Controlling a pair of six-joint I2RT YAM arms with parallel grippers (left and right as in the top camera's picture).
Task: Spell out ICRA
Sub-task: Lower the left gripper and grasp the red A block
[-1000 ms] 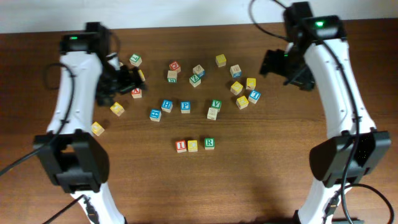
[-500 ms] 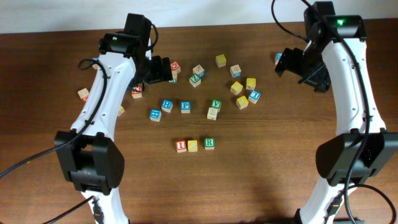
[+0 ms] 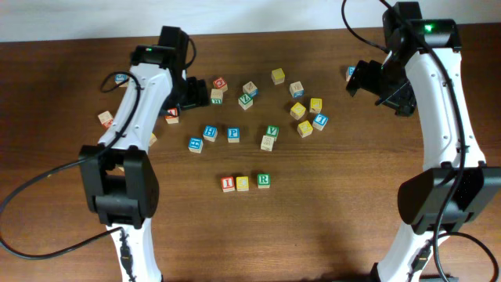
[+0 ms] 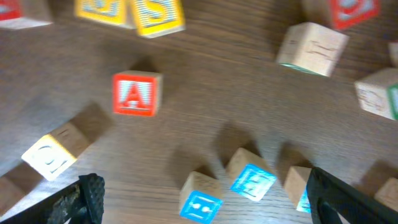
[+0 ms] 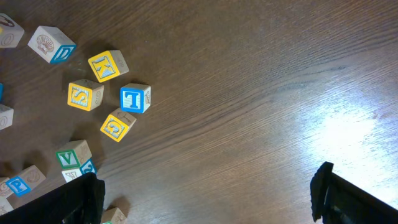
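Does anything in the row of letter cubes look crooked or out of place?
Slightly. The green-lettered wooden R cube stands apart from the yellow wooden C cube and a little out of line, while the red-lettered wooden I cube sits right beside the C.

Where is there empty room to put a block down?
Bare table lies right of the R block, and in front of the I block. It's crowded farther back, among the scattered blocks.

Dark wood table (image 3: 329, 227): scattered alphabet cubes (image 3: 233, 135), I-C-R row (image 3: 243, 182), A cube (image 4: 135, 94).
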